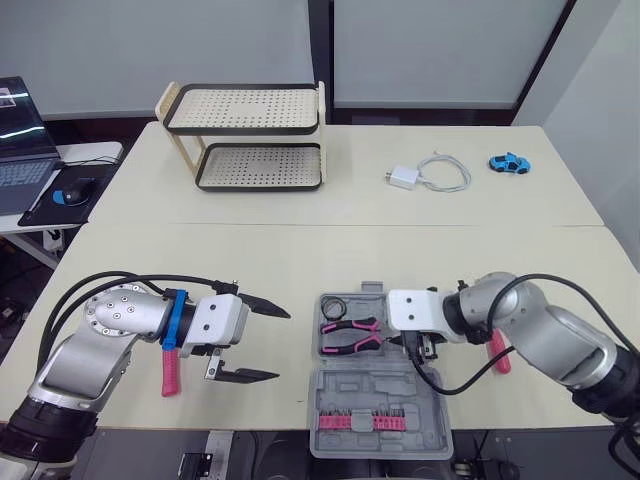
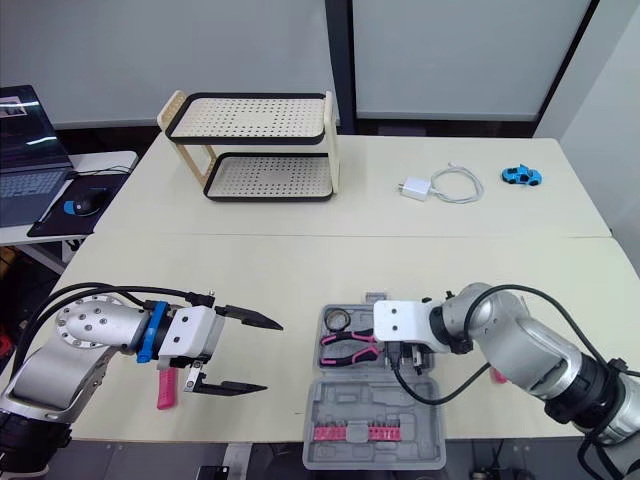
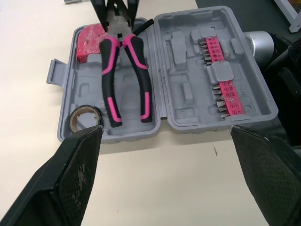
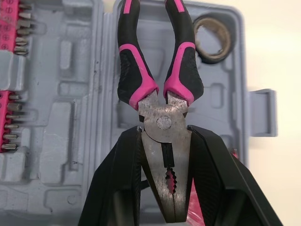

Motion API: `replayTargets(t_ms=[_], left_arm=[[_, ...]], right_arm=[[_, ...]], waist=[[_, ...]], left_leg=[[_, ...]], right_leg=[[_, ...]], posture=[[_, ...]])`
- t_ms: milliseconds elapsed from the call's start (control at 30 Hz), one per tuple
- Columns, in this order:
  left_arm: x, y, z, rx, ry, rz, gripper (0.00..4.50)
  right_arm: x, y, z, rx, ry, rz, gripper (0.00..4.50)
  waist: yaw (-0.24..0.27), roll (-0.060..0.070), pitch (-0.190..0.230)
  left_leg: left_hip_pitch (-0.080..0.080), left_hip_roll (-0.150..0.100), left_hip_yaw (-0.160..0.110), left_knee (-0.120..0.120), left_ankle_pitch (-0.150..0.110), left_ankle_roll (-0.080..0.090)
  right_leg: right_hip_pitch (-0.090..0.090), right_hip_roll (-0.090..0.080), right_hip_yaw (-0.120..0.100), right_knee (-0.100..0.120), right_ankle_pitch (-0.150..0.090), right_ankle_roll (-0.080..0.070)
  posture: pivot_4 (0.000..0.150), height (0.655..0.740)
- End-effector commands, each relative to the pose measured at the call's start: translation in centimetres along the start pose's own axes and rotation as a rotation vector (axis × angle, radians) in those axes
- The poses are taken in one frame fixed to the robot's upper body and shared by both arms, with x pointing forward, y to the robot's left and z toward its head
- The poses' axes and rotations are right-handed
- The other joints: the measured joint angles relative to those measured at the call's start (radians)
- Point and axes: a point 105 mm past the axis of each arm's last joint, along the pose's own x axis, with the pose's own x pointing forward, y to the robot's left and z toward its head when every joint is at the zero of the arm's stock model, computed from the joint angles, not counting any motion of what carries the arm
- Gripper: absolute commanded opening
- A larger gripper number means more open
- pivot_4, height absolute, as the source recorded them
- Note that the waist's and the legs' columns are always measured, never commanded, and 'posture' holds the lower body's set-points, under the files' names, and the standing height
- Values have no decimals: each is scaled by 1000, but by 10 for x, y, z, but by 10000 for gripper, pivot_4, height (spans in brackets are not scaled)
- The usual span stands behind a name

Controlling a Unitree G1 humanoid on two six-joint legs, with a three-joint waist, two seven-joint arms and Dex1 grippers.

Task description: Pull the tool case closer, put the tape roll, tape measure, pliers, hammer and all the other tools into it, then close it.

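Right tool [image 4: 164, 141] clamped on pliers [image 3: 108, 70] over the tool case [image 3: 188, 108]; left tool [image 1: 283, 345] spread apart beside it. Askew release risks preventing closure.

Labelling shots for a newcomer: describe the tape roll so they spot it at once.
Find the open grey tool case at the near edge of the table. In the half holding the pink-and-black pliers, look in the corner by the handle ends: the tape roll is a small dark ring, the only round thing there.
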Motion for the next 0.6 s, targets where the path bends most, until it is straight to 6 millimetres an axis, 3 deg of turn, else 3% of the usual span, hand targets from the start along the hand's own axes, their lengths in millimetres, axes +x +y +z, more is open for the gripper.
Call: replayTargets(t_ms=[33, 600], left_arm=[[-2, 2, 5, 31, 10, 11, 45000], [6, -3, 7, 38, -6, -14, 45000]], right_arm=[[0, -5, 5, -47, -21, -33, 11715], [24, 3, -11, 3, -15, 24, 11715]], waist=[[0, 0, 0], [-2, 0, 0]], left_leg=[[0, 0, 0, 0, 0, 0], [1, 0, 0, 0, 0, 0]], right_leg=[[0, 0, 0, 0, 0, 0], [0, 1, 0, 1, 0, 0]], posture=[[1500, 7400], [1500, 7400]])
